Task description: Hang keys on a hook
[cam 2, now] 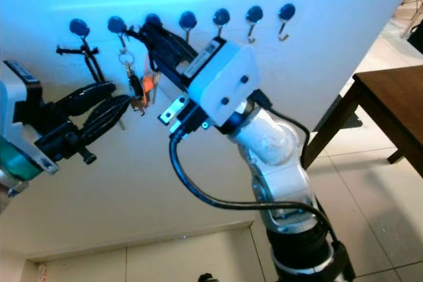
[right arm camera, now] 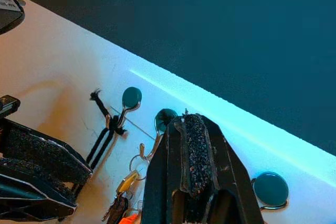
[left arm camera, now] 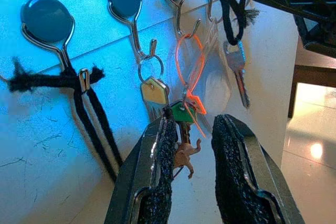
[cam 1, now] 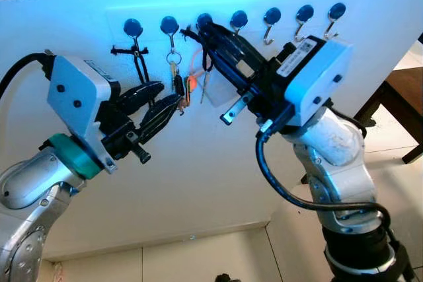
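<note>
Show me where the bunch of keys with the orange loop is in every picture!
Left eye view: keys hang left of centre, below the third hook.
Right eye view: keys sit upper left, beside the right arm.
Left wrist view: keys hang at centre, just above the jaws.
Right wrist view: keys peek in at the bottom edge.
Shared landmark: black cord on the first hook.

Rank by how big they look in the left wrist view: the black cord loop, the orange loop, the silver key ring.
1. black cord loop, largest.
2. orange loop.
3. silver key ring, smallest.
All hang along one wall, so nearness hardly skews this.
</note>
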Controlling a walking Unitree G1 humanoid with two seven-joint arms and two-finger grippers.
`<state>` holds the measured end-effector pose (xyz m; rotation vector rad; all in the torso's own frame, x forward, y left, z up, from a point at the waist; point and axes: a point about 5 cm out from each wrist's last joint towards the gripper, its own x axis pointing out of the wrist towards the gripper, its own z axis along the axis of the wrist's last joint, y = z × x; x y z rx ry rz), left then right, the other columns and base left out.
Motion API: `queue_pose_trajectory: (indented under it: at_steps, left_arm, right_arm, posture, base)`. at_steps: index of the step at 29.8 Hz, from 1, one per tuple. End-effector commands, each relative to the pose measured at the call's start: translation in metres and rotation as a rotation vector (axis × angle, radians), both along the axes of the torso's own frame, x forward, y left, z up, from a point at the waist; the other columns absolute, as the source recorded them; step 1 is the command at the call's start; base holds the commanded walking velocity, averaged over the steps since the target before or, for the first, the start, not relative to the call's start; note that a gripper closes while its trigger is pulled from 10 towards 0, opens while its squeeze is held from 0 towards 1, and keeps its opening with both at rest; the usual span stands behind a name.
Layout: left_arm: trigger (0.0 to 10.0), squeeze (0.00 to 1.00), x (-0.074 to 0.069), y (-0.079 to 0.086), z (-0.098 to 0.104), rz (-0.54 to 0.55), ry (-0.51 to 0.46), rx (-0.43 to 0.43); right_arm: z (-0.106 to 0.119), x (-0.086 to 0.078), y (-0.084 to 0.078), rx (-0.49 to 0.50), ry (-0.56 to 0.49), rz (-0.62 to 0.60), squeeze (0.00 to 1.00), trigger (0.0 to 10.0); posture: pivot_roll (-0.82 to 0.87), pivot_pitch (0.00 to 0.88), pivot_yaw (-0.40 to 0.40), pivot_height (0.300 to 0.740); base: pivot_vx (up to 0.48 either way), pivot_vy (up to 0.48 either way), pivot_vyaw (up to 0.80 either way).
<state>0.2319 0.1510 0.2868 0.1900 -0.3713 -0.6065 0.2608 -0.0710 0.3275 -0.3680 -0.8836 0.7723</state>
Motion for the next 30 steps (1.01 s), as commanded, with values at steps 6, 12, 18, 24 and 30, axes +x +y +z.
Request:
queue_pose_trajectory:
  at_steps: [6, 12, 18, 24, 30]
  left_arm:
    - [10.0, 0.00, -0.001, -0.001, 0.000, -0.006, -0.002, 0.005]
    - [10.0, 0.00, 0.000, -0.002, 0.000, -0.007, 0.001, 0.007]
    - [10.0, 0.00, 0.000, -0.003, 0.000, -0.008, 0.001, 0.008]
    - [10.0, 0.00, 0.001, -0.003, 0.000, -0.009, 0.001, 0.007]
    - [10.0, 0.00, 0.001, -0.003, 0.000, -0.012, 0.004, 0.013]
  right_arm:
    - [0.005, -0.002, -0.002, 0.011, -0.017, -0.006, 0.00, 10.0]
    - [-0.010, 0.002, -0.002, -0.021, 0.028, -0.025, 0.00, 10.0]
    - [-0.003, 0.002, -0.005, -0.001, 0.004, -0.041, 0.00, 10.0]
    - [0.004, 0.001, -0.010, 0.017, -0.016, -0.060, 0.00, 10.0]
    - [-0.008, 0.002, -0.008, -0.012, 0.017, -0.065, 0.00, 10.0]
  posture:
    - [-0.08, 0.061, 0.077, 0.740]
    - [-0.08, 0.065, 0.079, 0.740]
    - [-0.08, 0.065, 0.079, 0.740]
    - [-0.08, 0.064, 0.084, 0.740]
    - [-0.08, 0.072, 0.092, 0.740]
  base:
    - [0.000, 0.000, 0.00]
    - [0.000, 0.000, 0.00]
    - [0.000, 0.000, 0.00]
    - [0.000, 0.000, 0.00]
    - [0.000, 0.000, 0.00]
